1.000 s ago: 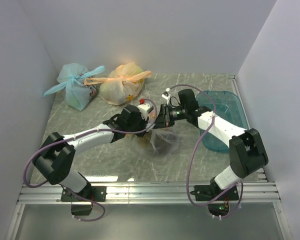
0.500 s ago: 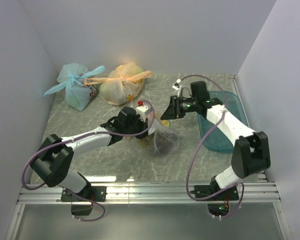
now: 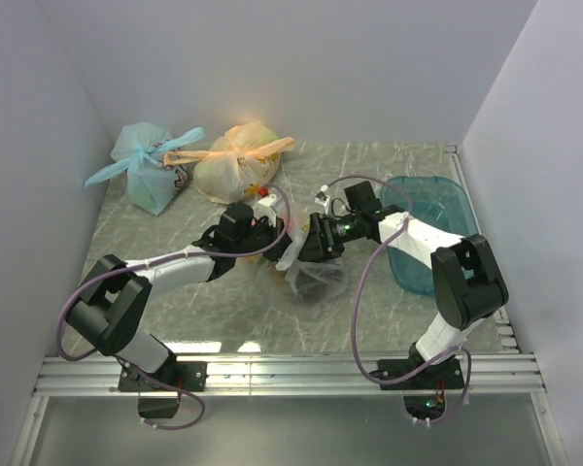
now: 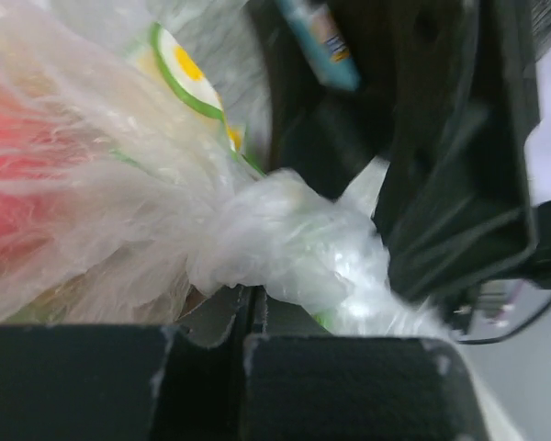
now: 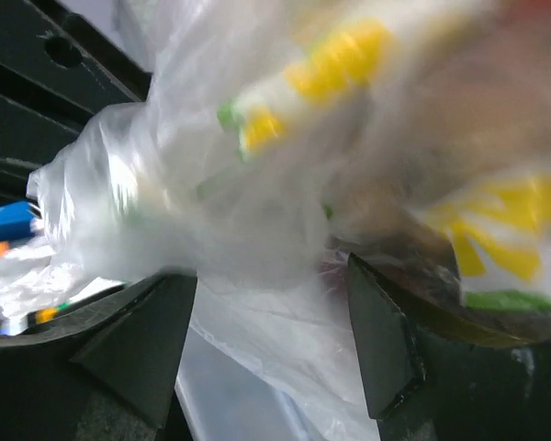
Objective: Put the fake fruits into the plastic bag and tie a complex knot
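Two arms reach from the near edge of the marble-patterned table point(image 3: 223, 311) and meet at the clear plastic bag point(image 3: 316, 277), which sits mid-table with a dark fruit point(image 3: 318, 280) showing through it. The left gripper point(image 3: 272, 236) is closed to a thin slit, pinching the bag's bunched plastic just below the twisted knot point(image 4: 285, 243); a blurred red fruit point(image 4: 18, 156) shows through the film. The right gripper point(image 3: 303, 248) has its fingers point(image 5: 386, 340) spread wide, with loose plastic between them. A teal bin point(image 3: 447, 204) lies to the right. A knotted light blue bag point(image 3: 146, 180) and an orange bag point(image 3: 231, 173) sit farthest back.
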Motion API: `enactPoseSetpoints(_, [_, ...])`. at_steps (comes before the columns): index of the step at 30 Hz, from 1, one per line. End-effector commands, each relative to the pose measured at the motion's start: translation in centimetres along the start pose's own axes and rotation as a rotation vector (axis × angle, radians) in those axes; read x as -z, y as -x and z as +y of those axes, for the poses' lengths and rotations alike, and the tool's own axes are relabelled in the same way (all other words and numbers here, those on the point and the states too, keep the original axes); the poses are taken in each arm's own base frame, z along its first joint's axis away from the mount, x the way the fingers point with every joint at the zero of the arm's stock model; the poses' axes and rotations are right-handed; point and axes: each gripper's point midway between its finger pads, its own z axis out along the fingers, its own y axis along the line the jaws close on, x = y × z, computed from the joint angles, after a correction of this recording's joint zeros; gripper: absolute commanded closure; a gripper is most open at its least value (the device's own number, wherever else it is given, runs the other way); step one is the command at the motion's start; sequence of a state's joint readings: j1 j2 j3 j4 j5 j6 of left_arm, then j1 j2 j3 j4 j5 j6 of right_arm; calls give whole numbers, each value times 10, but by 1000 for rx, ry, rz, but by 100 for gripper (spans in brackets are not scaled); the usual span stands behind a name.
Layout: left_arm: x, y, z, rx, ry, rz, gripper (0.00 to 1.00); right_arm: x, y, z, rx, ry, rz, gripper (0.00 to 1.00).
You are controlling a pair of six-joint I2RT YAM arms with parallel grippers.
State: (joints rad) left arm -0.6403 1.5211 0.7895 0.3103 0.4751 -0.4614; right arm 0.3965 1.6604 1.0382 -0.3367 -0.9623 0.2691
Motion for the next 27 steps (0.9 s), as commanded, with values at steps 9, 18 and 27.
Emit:
enactPoseSetpoints(9, [25,28,-31,68,-262,-113,100,-31,39,91,141,273,-32,27])
enactPoseSetpoints(18, [24,18,-23,69,-246,-91,100,34,2,70,242,88,81,28])
enactPoseSetpoints(27, [19,18,-22,56,-256,-67,100,59,72,51,197,9,-76,49])
